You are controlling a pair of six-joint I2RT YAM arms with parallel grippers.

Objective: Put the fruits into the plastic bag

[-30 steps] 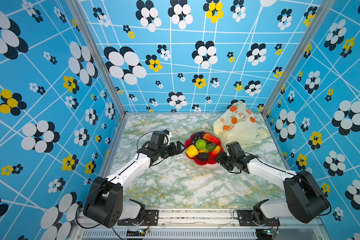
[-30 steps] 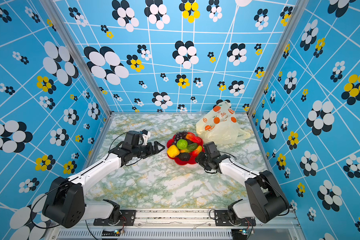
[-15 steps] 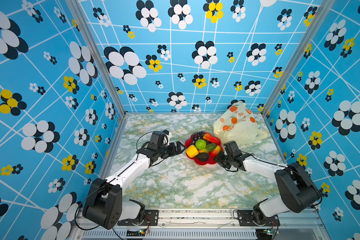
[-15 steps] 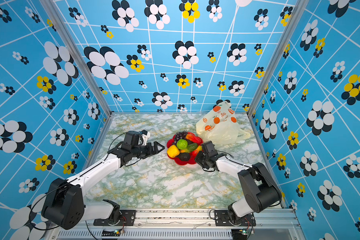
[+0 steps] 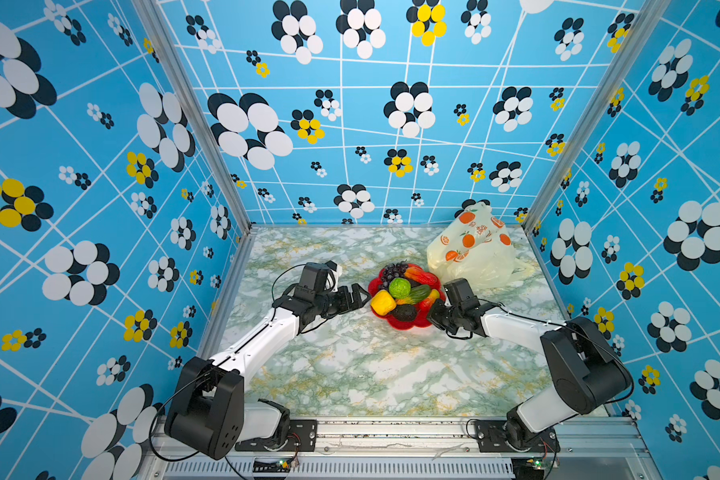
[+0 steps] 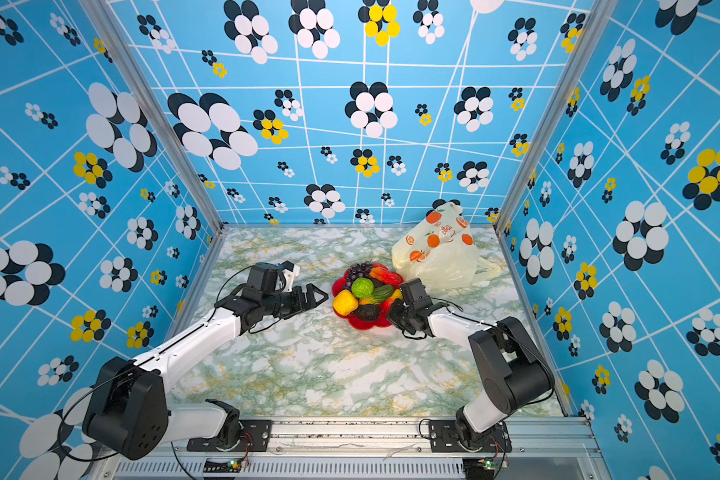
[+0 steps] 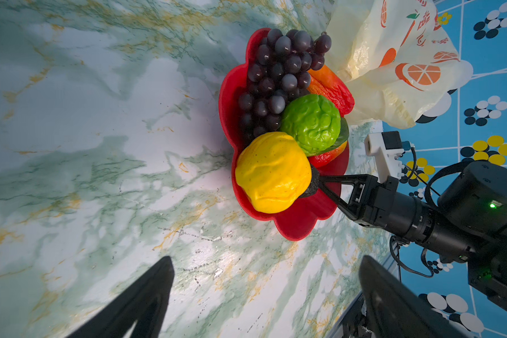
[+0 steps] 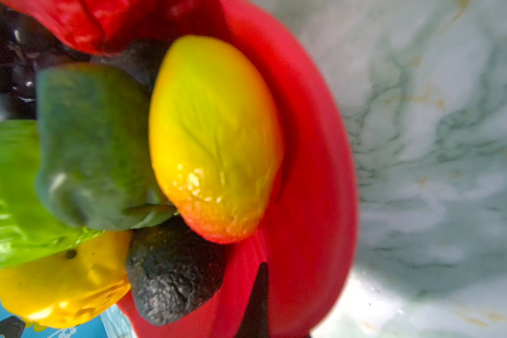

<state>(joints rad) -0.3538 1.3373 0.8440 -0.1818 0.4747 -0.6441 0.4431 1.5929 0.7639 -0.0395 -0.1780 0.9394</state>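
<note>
Bench [image 5: 391, 374]: marbled green-white top. Both arms reach in from the near edge toward the middle.

Plastic bag [image 5: 470, 253]: pale yellow with orange prints, slumped at the far right of the bench. It lies beyond the right gripper [image 5: 431, 313] and well apart from the left gripper [image 5: 359, 297]. Neither gripper touches it in either top view.

Red dish [image 5: 408, 326]: flower-shaped, mid-bench, just beside the bag's near-left edge. It sits between the two grippers.

Fruits: all heaped in the dish, none in the bag.
- grape bunch [image 7: 278, 79], far side
- bumpy green ball [image 7: 311, 123], centre
- yellow pepper [image 7: 272, 172], on the side facing the left gripper
- cucumber [image 5: 418, 293], on the side nearer the right gripper
- yellow-orange piece [image 8: 214, 140], also on the right gripper's side
- avocado [image 8: 173, 272], near side
- red-orange piece [image 7: 331, 85], next to the bag

Left gripper: jaws spread wide and empty, just short of the dish rim, pointing at the yellow pepper.

Right gripper: jaws closed to a point over the dish's right rim, with the tips against the avocado in the left wrist view. I cannot tell whether the rim is pinched.
</note>
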